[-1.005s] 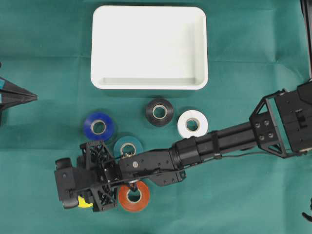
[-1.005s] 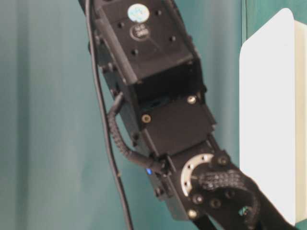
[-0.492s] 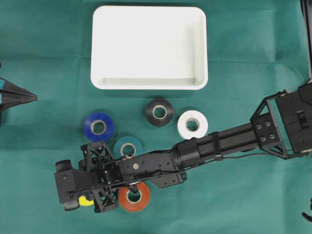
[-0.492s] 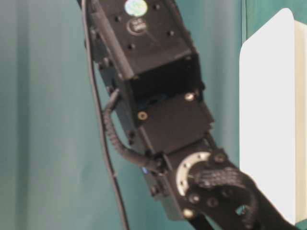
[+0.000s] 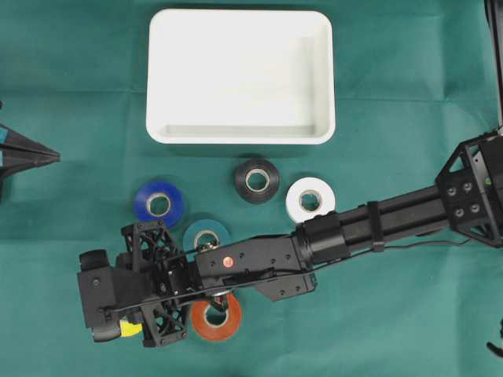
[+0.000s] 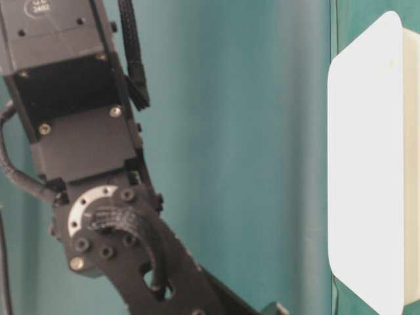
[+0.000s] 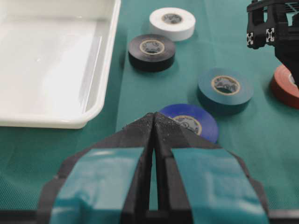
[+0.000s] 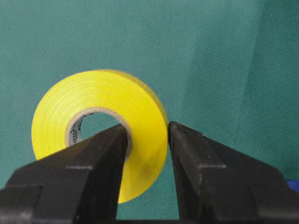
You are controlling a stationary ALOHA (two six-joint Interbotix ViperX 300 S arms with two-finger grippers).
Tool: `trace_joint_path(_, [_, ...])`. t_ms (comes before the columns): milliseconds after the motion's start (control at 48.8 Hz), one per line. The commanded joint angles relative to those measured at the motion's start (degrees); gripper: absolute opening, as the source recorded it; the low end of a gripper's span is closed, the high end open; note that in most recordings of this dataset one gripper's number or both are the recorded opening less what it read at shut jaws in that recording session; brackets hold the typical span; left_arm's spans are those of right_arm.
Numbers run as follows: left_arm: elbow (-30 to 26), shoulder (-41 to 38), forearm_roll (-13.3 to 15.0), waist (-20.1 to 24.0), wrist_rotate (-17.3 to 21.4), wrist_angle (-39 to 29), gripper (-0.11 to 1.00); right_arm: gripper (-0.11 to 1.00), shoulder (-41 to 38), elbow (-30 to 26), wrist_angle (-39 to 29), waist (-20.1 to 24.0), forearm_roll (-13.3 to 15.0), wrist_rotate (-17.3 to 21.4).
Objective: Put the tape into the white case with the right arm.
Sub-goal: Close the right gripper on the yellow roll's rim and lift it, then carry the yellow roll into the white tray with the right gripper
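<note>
- Right arm (image 5: 377, 228): all black, ribbed cylindrical forearm, lattice-framed wrist housing, red indicator light on top.
- Table-level view: boxy black links, brass-coloured screws, silver ring plate, braided black cable.
- Left pincer (image 7: 153, 128): black pointed fingers with teal patches.

case interior: the white case (image 5: 240, 76) near the desk's far edge holds nothing, open from above
front of case: black roll (image 5: 257, 180) and white roll (image 5: 310, 200) lie just before its near rim
middle: blue roll (image 5: 159, 204), teal roll (image 5: 207, 236), orange roll (image 5: 216, 316) crowd around the right arm (image 5: 330, 236)
left edge: left gripper (image 5: 31, 155) juts in, well apart from the rolls
</note>
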State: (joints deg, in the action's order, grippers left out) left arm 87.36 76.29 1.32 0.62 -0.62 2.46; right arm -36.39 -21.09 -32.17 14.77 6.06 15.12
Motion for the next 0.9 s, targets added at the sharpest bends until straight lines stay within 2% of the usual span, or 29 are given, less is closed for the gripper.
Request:
trace_joint_path(0, [-0.7,-0.35,0.0,0.18,0.0,0.26,0.0,0.02,2.99,-1.23,0.18,-0.7,0.18,0.26])
trace_joint_path(164, [-0.7,-0.35,0.09,0.18,-0.09,0.26,0.0,0.02,3.16,-1.23,0.35,-2.99,0.7,0.26])
trace_joint_path(369, [-0.7,-0.35,0.0,0.09,0.0,0.26,0.0,0.02,4.22,-1.23,0.18,-7.47,4.22,0.18])
trace_joint_path(718, [-0.7,-0.35,0.0,0.09,0.0,0.26,0.0,0.02,4.92,-1.32,0.35,-15.64,5.1,0.18])
trace_joint_path(882, [-0.7,-0.35,0.0,0.18,0.0,0.26,0.0,0.02,5.1,-1.32,0.44,-18.98,6.59,0.18])
